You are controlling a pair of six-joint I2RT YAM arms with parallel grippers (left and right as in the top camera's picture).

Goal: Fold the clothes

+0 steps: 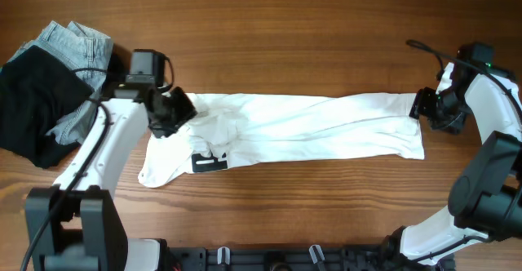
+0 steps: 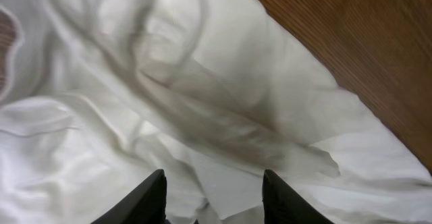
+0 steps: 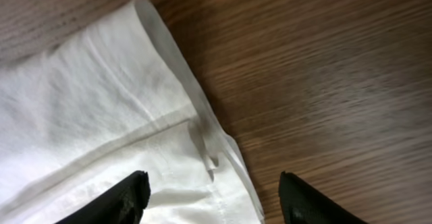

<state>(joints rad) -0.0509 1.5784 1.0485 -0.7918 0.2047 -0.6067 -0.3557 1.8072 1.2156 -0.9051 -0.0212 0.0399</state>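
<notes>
— Left jaws?
— Spread apart over the crumpled end of the white T-shirt (image 1: 302,128). Right jaws gape too, above its other end.
— And the shirt?
— Stretched along the table (image 1: 285,26); black garment (image 1: 33,99) and denim (image 1: 77,46) are piled far left.

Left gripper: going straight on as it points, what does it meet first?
The crumpled white cotton T-shirt, lying right ahead of the open left gripper; exact depth is unclear.

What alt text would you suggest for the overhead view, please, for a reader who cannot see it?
A white T-shirt lies bunched in a long band across a wooden table, left gripper at one end, right gripper at the other. A black garment and denim piece lie top left.
</notes>
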